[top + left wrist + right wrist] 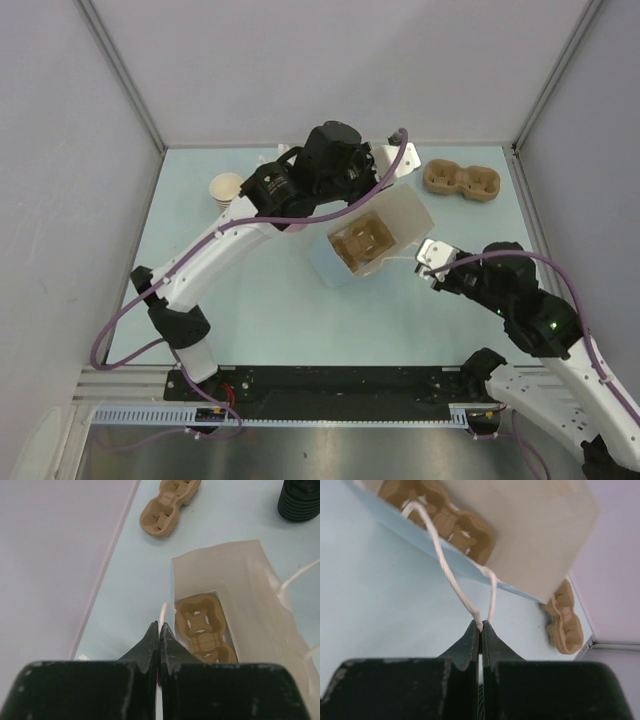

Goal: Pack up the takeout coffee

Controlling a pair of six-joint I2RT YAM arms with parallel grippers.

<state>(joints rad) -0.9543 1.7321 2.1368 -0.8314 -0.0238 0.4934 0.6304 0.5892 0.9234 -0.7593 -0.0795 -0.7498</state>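
We are holding the paper bag (400, 215) open: the right gripper (480, 627) pinches 1 string handle (445, 565), and the left gripper (159, 630), jaws closed, seems to pinch the other. A cup carrier (362, 243) lies inside. The takeout coffee shows in the top view. Next, we judge, 1 gripper must let go and fetch it.

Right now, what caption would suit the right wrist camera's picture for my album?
Right gripper pinching the white handle of a paper bag with a cup tray inside.
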